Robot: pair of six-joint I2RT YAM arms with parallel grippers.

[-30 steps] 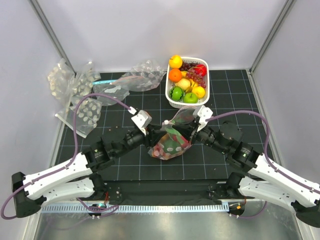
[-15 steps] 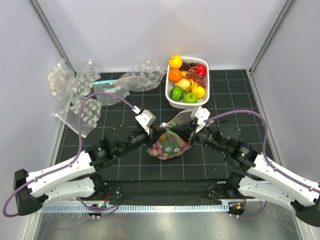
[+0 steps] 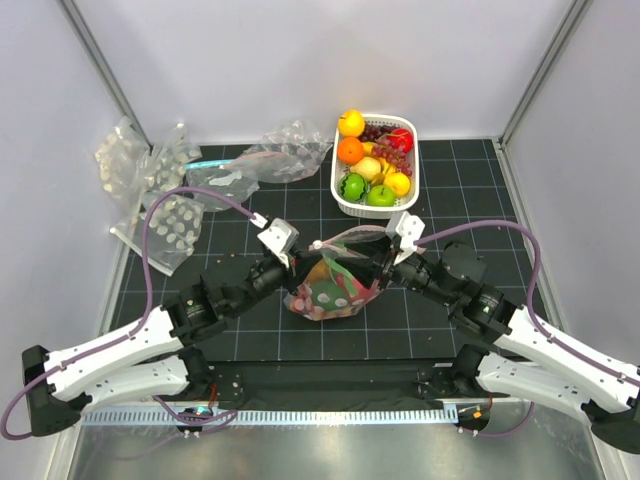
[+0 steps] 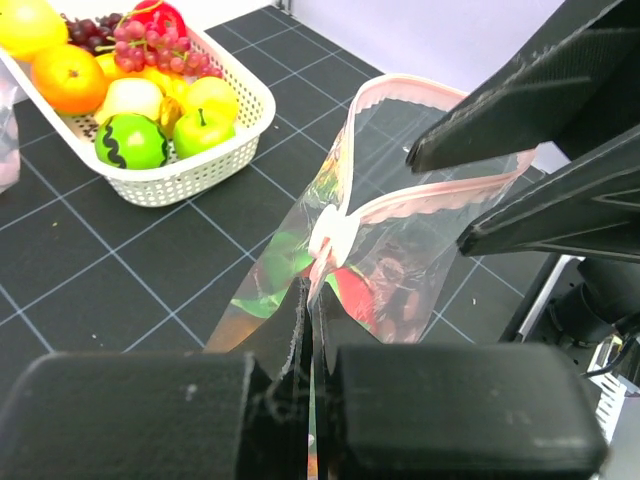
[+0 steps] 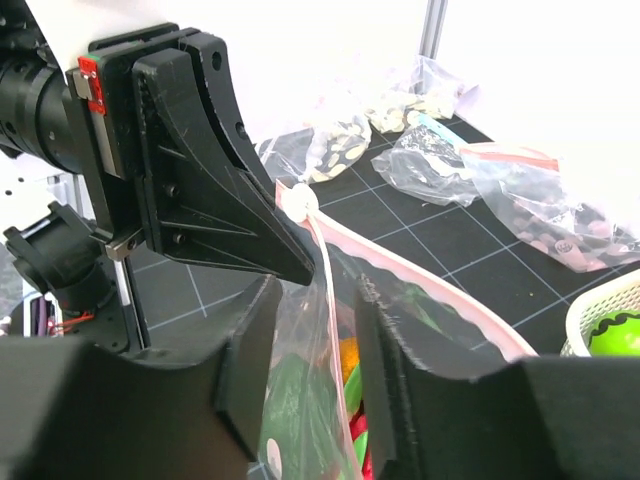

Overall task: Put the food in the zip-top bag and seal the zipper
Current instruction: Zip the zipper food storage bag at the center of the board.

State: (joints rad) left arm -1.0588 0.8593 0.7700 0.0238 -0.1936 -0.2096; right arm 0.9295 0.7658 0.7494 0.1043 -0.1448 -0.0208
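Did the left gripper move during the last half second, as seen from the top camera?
Yes. The left gripper has shifted left, away from the white basket, and the bag it pinches looks stretched wider.

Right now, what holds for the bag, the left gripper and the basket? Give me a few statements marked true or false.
1. The bag has food inside. True.
2. The left gripper is open and clear of the bag. False: it is shut on the bag's edge.
3. The basket is empty. False: fruit fills it.
4. The bag's zipper is not fully closed. True.
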